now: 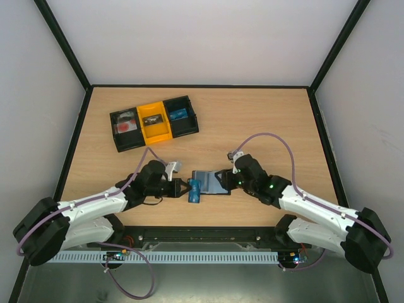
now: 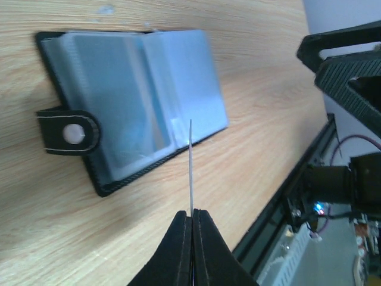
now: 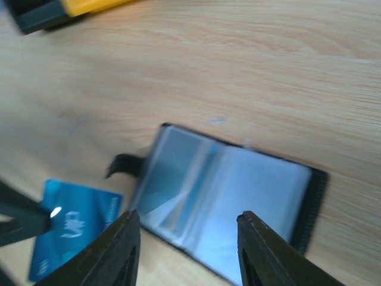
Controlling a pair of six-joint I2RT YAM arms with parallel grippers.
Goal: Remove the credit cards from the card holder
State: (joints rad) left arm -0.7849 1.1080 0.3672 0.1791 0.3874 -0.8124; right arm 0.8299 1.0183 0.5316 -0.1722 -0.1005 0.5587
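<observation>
Light blue credit card (image 3: 80, 229): out of the pockets, pinched by one edge in the left end effector (image 2: 191, 214), fingers pressed together on it. Sticks straight out ahead of those fingertips, edge-on from the left wrist. Long axis looks crosswise to the left fingers in the top view. Far edge reaches the near border of the card holder (image 2: 131, 107); touching or just above, cannot tell.

Card holder: open and flat on the counter (image 1: 271, 126), grey-blue panels up, snap tab (image 2: 68, 134) off one side. Directly ahead of the left end effector, just past the card. Also right under the right end effector (image 3: 190, 247), with fingers spread and gripping nothing. Long axis roughly along the line joining those two fingertips.

More cards inside: cannot tell, panels too cloudy.

Judgement: one card freed, not yet set down. Next, draw the left end effector back, away from the holder, and drop the card on bare counter beside it. Right arm nearer the holder, well above it, so best placed to take the card. Risk: holder unheld, may slide or fold on any tug.

Black-and-yellow tray (image 1: 158, 134): well beyond both end effectors, out of the way.
</observation>
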